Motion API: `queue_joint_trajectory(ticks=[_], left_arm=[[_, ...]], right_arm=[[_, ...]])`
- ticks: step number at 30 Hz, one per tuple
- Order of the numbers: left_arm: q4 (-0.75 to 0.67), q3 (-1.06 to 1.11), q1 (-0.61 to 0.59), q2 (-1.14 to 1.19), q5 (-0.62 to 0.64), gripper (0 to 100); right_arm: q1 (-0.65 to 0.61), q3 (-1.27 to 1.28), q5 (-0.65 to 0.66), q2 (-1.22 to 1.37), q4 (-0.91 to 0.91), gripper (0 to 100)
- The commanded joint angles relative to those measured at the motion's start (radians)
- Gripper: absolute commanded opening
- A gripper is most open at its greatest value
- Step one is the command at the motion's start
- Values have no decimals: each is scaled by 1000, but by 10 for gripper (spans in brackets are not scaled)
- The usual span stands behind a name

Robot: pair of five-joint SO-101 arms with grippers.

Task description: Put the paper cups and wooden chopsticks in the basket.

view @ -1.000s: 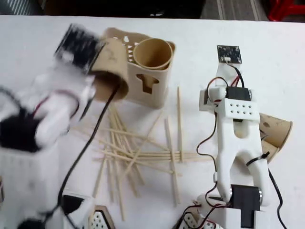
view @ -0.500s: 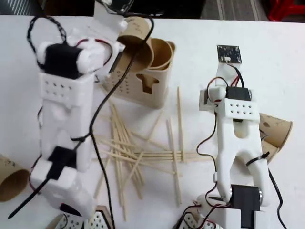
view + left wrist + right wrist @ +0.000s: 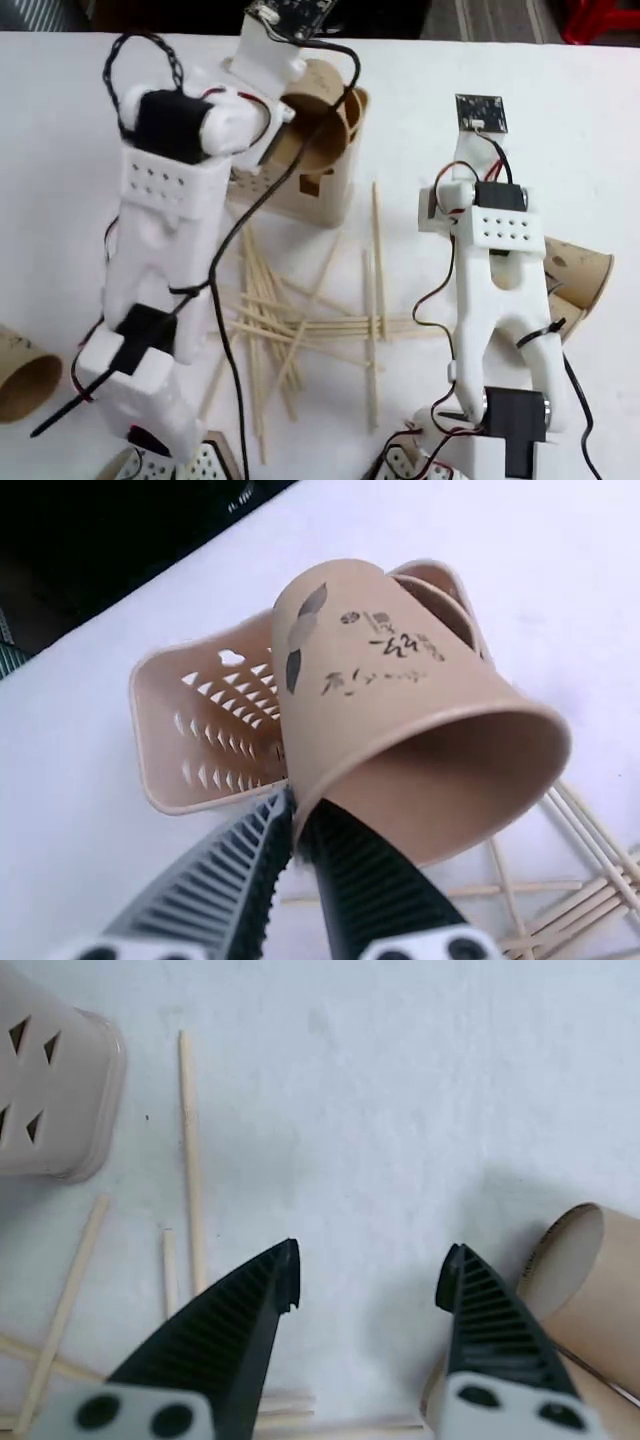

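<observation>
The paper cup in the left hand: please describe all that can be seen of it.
This paper cup is tan, with a dark leaf design and lettering on its side. Empty and tilted, its open mouth faces the wrist camera. The left hand pinches its rim, holding it close by the beige basket.

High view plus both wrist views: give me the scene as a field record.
left tool: shut on cup, tilted over basket
right tool: open, empty, above table
chopsticks: scattered on table by basket
left cup: lying at table's left edge
right cups: lying near right tool
</observation>
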Motion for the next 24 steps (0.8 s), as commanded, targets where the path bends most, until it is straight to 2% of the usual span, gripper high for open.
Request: queue_joint_trajectory(ticks=[1,7,10,13,15,24], left_arm=[[5,20,133,-7,11,22],[5,21,147,-7,11,43],[2,18,136,-7,17,154],[-12,17,108,-7,130,280],[-38,17,90,-7,189,328],[-238,18,58,-2,203,317]], right_arm=[[8,-5,-8,-39,-15,227],[8,-5,-8,-39,-15,227],[8,-5,-8,-39,-15,227],[8,-3,-8,-39,-15,227],[8,3,-8,-39,-16,227],[7,17,-8,-39,-42,227]])
